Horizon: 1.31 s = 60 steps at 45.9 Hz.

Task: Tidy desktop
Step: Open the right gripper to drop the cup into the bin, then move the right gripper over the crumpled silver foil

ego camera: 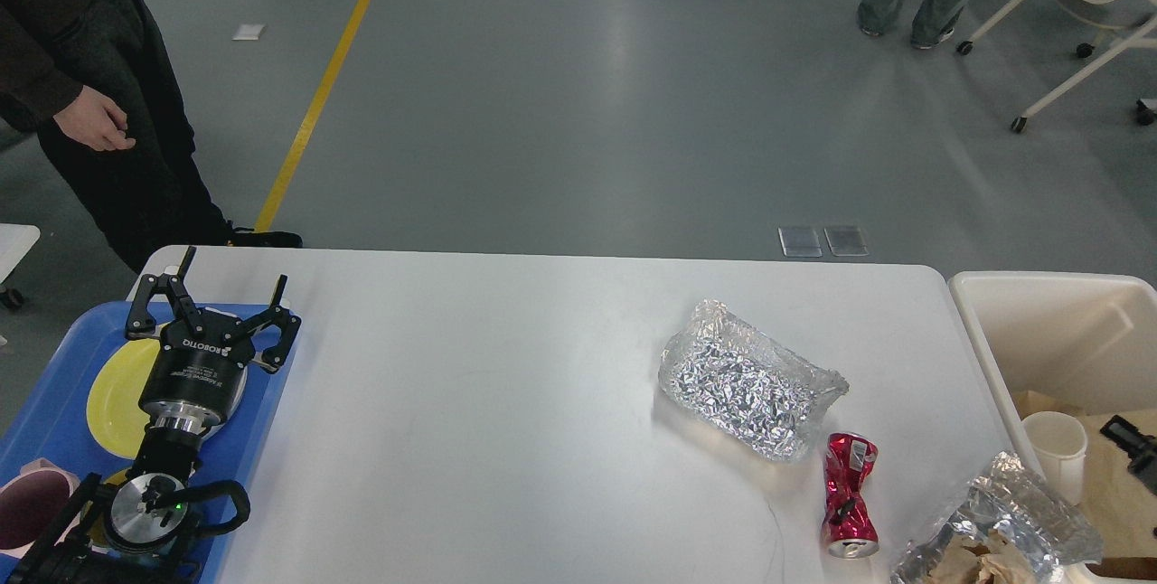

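White desktop (506,403) holds crushed can (849,495)

We count 2 foil trays (750,381) (1012,521), 1 crushed red can (850,495), 1 yellow plate (113,399), 1 paper cup (1056,448), 1 blue tray (54,412), 1 bin (1048,322).

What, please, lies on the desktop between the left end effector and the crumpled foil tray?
Nothing: the head view shows bare white desktop between left end effector and foil tray.
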Each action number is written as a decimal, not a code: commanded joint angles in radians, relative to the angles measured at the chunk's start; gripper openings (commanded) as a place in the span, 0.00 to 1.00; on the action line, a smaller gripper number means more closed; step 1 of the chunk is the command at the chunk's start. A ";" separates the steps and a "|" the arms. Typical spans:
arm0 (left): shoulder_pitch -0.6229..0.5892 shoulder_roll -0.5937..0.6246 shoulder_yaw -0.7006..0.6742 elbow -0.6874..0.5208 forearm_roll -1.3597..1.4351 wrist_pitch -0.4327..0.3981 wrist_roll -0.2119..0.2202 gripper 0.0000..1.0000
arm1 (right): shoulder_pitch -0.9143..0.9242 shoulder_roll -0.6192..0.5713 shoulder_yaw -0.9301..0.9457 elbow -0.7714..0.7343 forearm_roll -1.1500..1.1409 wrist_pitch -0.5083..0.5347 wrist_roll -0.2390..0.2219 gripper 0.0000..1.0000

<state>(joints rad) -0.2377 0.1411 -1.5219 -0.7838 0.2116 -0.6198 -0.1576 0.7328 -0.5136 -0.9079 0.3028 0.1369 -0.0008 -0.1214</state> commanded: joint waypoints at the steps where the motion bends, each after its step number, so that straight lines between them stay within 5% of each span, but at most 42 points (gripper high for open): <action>1: 0.000 0.000 -0.001 0.000 0.002 0.000 0.001 0.96 | 0.235 -0.111 -0.034 0.189 -0.071 0.059 0.000 1.00; 14: 0.000 0.000 0.000 0.000 0.002 0.000 0.001 0.96 | 0.747 -0.074 -0.160 0.512 -0.327 0.340 -0.004 1.00; 27: 0.000 0.000 0.000 0.000 0.000 0.000 0.000 0.96 | 1.270 0.225 -0.333 0.834 -0.330 0.669 -0.004 1.00; 33: 0.000 0.000 0.000 0.000 0.000 0.000 0.001 0.96 | 1.511 0.267 -0.301 0.996 -0.310 0.814 -0.006 1.00; 44: 0.000 0.000 -0.001 0.000 0.000 0.000 0.000 0.96 | 1.775 0.276 -0.235 1.288 -0.197 0.812 -0.009 1.00; 60: 0.000 0.000 -0.001 0.000 0.000 0.000 0.001 0.96 | 1.684 0.285 -0.148 1.277 -0.195 0.694 -0.007 0.98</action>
<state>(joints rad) -0.2378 0.1411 -1.5234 -0.7839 0.2118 -0.6198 -0.1578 2.4992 -0.2263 -1.0996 1.5919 -0.0512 0.7664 -0.1302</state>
